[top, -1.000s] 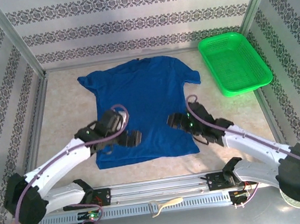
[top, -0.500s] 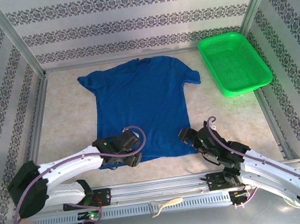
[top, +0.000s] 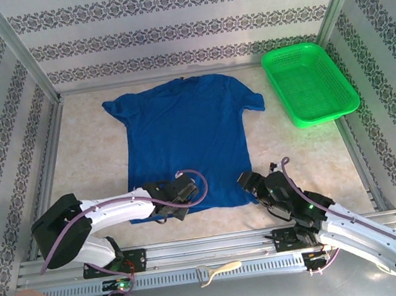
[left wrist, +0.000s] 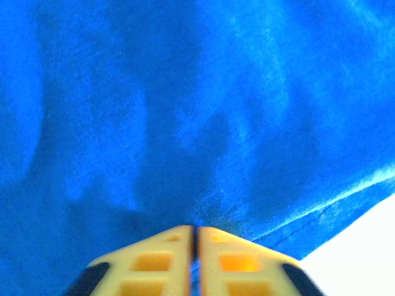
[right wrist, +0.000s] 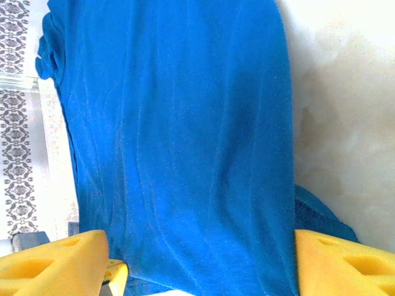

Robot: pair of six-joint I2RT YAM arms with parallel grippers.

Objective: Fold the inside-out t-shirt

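Note:
The inside-out t-shirt (top: 186, 138) lies flat on the table, royal blue, collar at the far side and hem toward me. My left gripper (top: 188, 193) sits low on the hem's left part. In the left wrist view its yellow fingertips (left wrist: 195, 231) are pressed together with blue cloth pinched in the slit, and the hem edge (left wrist: 345, 197) runs just to the right. My right gripper (top: 246, 182) is at the shirt's near right corner. In the right wrist view it (right wrist: 200, 265) stands open, its fingers wide apart with the blue shirt (right wrist: 185, 142) spread between them.
A green mesh basket (top: 310, 82) stands at the back right, apart from the shirt. Patterned walls close in the table on three sides. The metal rail (top: 212, 252) with the arm bases runs along the near edge. Bare tabletop (top: 86, 155) flanks the shirt.
Both arms drew back from mid-shirt to the near hem. The left gripper went from open to shut on the cloth. The right jaws narrowed slightly.

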